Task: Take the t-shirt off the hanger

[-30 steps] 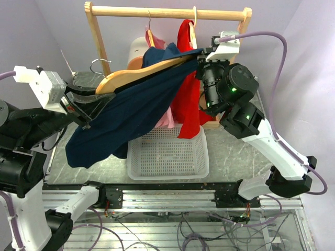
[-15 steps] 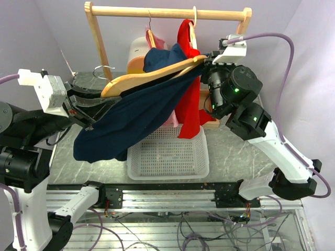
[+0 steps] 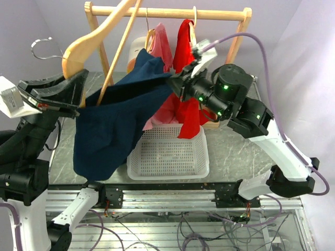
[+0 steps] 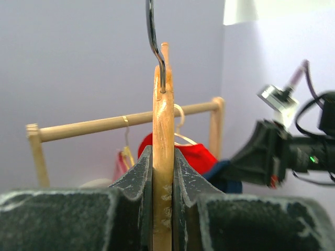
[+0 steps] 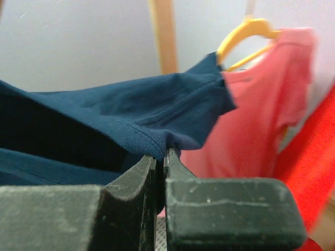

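Swung upward, the pale wooden hanger (image 3: 91, 39) clamped in the left gripper (image 4: 163, 172) has nearly cleared the navy-blue cloth t-shirt (image 3: 112, 125) — its edge pinched by the right gripper (image 5: 159, 162).

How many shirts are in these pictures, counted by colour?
Navy t-shirt: 1
Pink shirt: 1
Red shirt: 1
Total: 3

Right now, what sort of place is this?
Probably a robotics lab bench, not a home: an aluminium rail edges the table, loose cables hang below it, and a small clothes rack stands on top.
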Available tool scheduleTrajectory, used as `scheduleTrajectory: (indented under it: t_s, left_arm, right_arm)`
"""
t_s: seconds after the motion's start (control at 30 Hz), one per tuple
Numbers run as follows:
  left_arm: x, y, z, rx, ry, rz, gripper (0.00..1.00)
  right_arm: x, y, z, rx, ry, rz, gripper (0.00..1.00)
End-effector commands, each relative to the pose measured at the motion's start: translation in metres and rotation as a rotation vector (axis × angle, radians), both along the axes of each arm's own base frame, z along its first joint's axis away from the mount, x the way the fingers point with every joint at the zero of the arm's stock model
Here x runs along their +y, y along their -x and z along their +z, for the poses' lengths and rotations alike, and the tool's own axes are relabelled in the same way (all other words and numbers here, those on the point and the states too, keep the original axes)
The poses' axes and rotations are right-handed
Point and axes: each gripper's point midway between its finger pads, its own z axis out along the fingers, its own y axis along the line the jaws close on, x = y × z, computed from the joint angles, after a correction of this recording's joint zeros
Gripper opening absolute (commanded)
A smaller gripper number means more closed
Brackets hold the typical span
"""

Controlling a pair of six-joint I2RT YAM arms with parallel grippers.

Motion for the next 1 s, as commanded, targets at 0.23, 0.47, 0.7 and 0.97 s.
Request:
scheduleTrajectory:
  t_s: [0.23, 0.47, 0.7, 0.97]
  left_arm:
    - [0.048, -0.076, -0.018, 0.103, 0.201, 0.305, 0.11]
    - [0.069, -0.085, -0.033, 0.147, 0.21, 0.435, 0.07]
    - [0.075, -0.086, -0.045, 0.176, 0.2, 0.472, 0.07]
    - [0.077, -0.09, -0.057, 0.205, 0.179, 0.491, 0.07]
  right_arm:
    - [0.036, 0.04, 0.006, -0.001, 0.064, 0.257, 0.0]
    - [-0.007, 0.081, 0.132, -0.278, -0.172, 0.329, 0.0]
    - [-0.082, 0.096, 0.208, -0.572, -0.341, 0.143, 0.0]
    - [-0.099, 0.08, 0.204, -0.609, -0.32, 0.002, 0.0]
